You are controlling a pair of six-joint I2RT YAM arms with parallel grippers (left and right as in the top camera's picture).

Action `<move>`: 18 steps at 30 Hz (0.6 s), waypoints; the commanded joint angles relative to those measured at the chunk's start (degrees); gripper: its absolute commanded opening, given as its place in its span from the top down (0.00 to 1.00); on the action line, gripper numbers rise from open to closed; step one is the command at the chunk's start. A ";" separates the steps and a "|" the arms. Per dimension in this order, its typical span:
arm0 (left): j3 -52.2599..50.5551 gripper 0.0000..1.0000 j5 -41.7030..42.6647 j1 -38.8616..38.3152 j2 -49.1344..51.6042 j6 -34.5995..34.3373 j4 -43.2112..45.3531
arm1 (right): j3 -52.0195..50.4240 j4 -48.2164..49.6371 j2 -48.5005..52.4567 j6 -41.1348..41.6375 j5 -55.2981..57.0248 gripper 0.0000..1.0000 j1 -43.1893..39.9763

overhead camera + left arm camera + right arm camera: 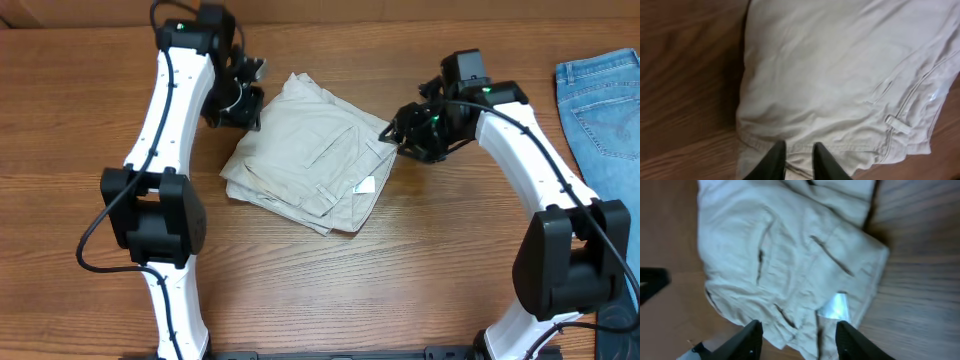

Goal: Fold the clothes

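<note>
Only overhead: denim (pixel 604 100), apart from shorts (pixel 305 160).

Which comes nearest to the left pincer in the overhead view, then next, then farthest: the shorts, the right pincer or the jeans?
1. Shorts: at the tips of the left pincer, just to its right.
2. Right pincer: across the shorts, at their right edge.
3. Jeans: at the far right edge of the view.
</note>
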 commanded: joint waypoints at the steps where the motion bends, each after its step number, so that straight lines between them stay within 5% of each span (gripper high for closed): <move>1: -5.35 0.81 4.02 -1.03 -0.70 0.33 2.01 | -1.81 2.10 -0.11 1.29 -2.45 0.48 1.77; 6: -10.86 0.84 4.87 -1.57 -0.70 0.63 7.34 | -5.86 6.32 0.13 5.55 -2.47 0.46 4.59; 9: -12.39 0.96 6.21 -1.57 -0.70 0.68 9.16 | -8.28 9.77 0.57 7.37 -2.49 0.52 6.47; 13: -12.94 0.96 8.90 -1.57 -0.70 2.16 11.02 | -10.47 15.58 2.40 10.14 -4.13 0.65 9.16; 18: -13.14 0.96 8.90 -1.57 -0.66 2.14 12.35 | -11.52 21.62 7.58 12.63 -9.03 0.69 10.80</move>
